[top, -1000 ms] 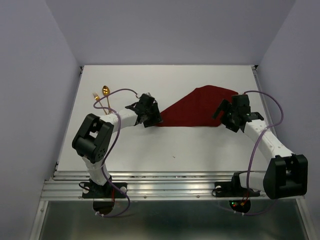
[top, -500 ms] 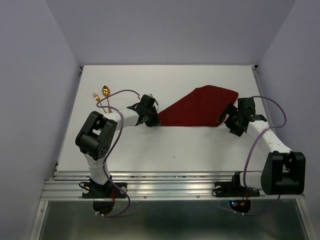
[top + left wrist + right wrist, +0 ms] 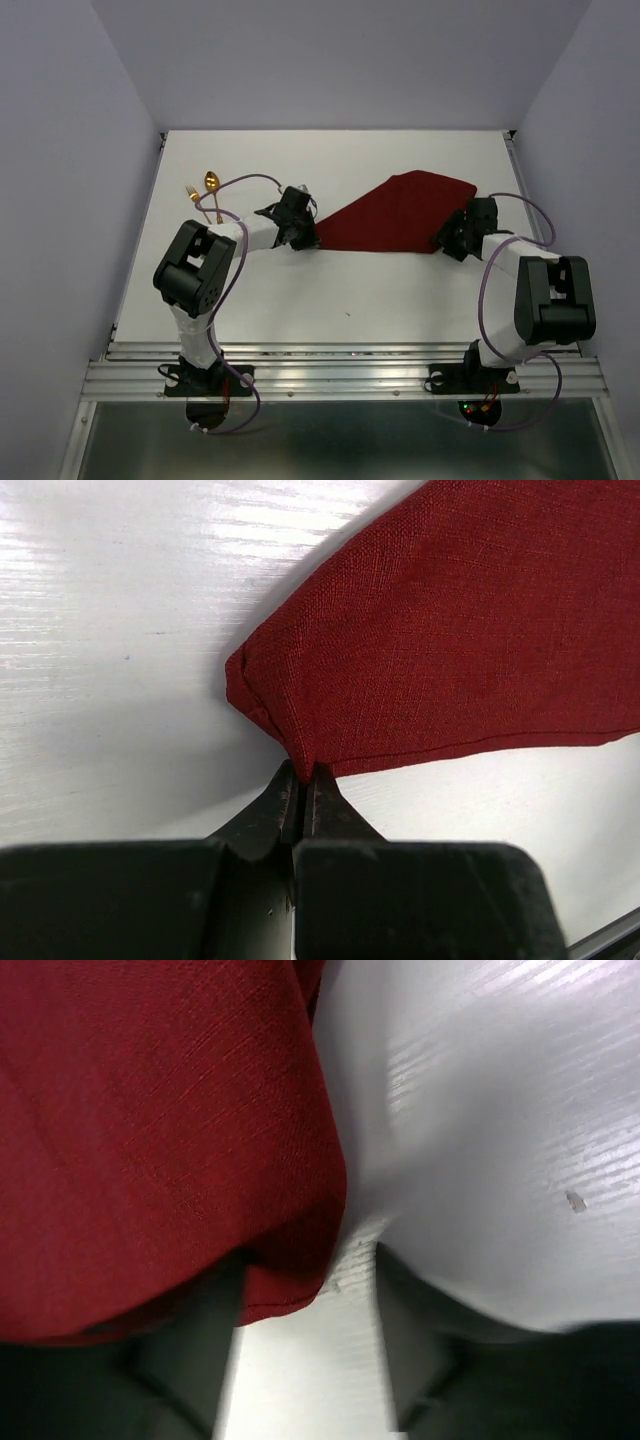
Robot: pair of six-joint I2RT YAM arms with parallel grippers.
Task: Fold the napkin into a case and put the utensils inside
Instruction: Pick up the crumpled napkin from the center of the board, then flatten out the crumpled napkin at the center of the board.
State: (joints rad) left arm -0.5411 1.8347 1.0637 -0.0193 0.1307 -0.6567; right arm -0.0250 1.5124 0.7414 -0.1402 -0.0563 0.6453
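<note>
The dark red napkin [image 3: 400, 215] lies folded in a slanted, flat shape mid-table. My left gripper [image 3: 305, 238] is shut on its near left corner; in the left wrist view the fingertips [image 3: 303, 775] pinch the cloth [image 3: 470, 630]. My right gripper [image 3: 450, 240] sits low at the near right corner. In the right wrist view its jaws [image 3: 305, 1300] stand apart with the napkin's corner [image 3: 150, 1140] lying between them against the left finger [image 3: 190, 1360]. The gold spoon [image 3: 212, 185] and fork [image 3: 190, 192] lie at the far left. No case is in view.
The white table [image 3: 330, 290] is bounded by lavender walls left, right and behind. A metal rail [image 3: 330, 365] runs along the near edge by the arm bases. Purple cables loop off both arms.
The left gripper closed on the napkin's left corner. The right arm folded back and came down at the right corner, its jaws narrowing around the cloth.
</note>
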